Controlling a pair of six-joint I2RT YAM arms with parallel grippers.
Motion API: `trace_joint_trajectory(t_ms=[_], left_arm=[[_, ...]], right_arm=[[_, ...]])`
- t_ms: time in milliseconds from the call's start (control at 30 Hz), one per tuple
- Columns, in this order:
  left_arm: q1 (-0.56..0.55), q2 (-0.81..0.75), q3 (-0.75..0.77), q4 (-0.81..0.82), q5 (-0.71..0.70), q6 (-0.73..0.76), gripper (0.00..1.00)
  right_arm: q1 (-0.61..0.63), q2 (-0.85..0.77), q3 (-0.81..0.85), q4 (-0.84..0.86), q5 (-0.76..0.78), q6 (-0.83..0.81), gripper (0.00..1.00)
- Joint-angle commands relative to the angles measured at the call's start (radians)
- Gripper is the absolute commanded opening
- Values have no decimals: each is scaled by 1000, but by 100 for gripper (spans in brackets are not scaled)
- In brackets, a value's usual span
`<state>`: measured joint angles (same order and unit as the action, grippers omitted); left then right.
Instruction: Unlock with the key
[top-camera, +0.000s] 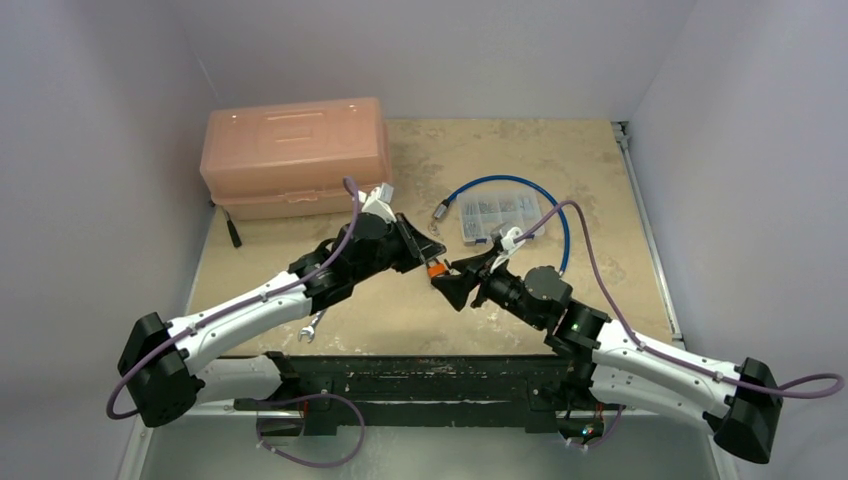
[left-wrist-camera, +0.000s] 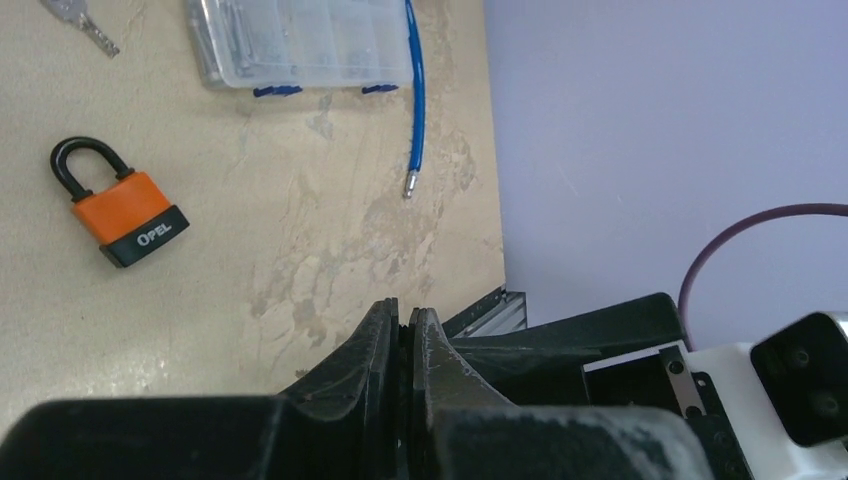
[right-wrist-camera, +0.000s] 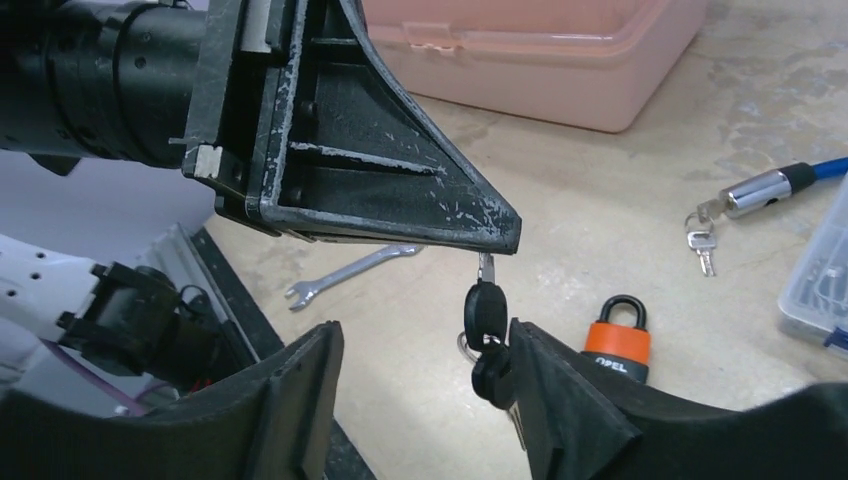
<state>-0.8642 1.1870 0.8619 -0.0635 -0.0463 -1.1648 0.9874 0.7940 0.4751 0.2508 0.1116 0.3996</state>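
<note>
Left gripper (right-wrist-camera: 498, 236), up and left of the padlock (right-wrist-camera: 619, 341), is clamped on the key (right-wrist-camera: 487, 306) by its blade tip alone. That thin hold may slip during a handover. Right gripper (right-wrist-camera: 420, 372) gapes open either side of the dangling key. The padlock lies on the desk (right-wrist-camera: 600, 200) and reads "OPEL".

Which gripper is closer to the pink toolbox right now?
Left. The left gripper, pinching the keys, hovers a little off the pink toolbox, near its front corner. The right gripper, fingers open, is farther, on the other side of the keys.
</note>
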Motion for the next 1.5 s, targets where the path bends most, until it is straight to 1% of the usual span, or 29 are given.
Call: trace_joint_trajectory(t_ms=[0,67,200,333,433,600,833,967,1233,1333,1467], left_arm=[[3,-77,-27,174,-37,92,0],[4,-105,-38,198,-38,120,0],[4,-157,-58,236,-46,166,0],[3,-189,-54,249,-35,196,0],[4,-207,-50,262,-26,211,0],[4,-227,-40,275,-9,229,0],[3,-254,-29,318,41,272,0],[4,-266,-21,347,100,299,0],[4,-281,-3,365,148,347,0],[4,-285,2,369,150,351,0],[3,-287,5,372,149,355,0]], right_arm=[[-18,-21,62,17,-51,107,72],[-61,-28,73,16,-104,147,74],[-150,-49,68,85,-261,221,73],[-181,-65,66,136,-302,274,72],[-193,-75,51,207,-328,318,72],[-209,-79,20,344,-343,405,72],[-217,-59,-16,470,-286,552,69],[-217,-17,-18,534,-298,599,69],[-217,51,-12,632,-349,662,66],[-217,61,-10,648,-356,674,63],[-217,82,-13,687,-374,691,56]])
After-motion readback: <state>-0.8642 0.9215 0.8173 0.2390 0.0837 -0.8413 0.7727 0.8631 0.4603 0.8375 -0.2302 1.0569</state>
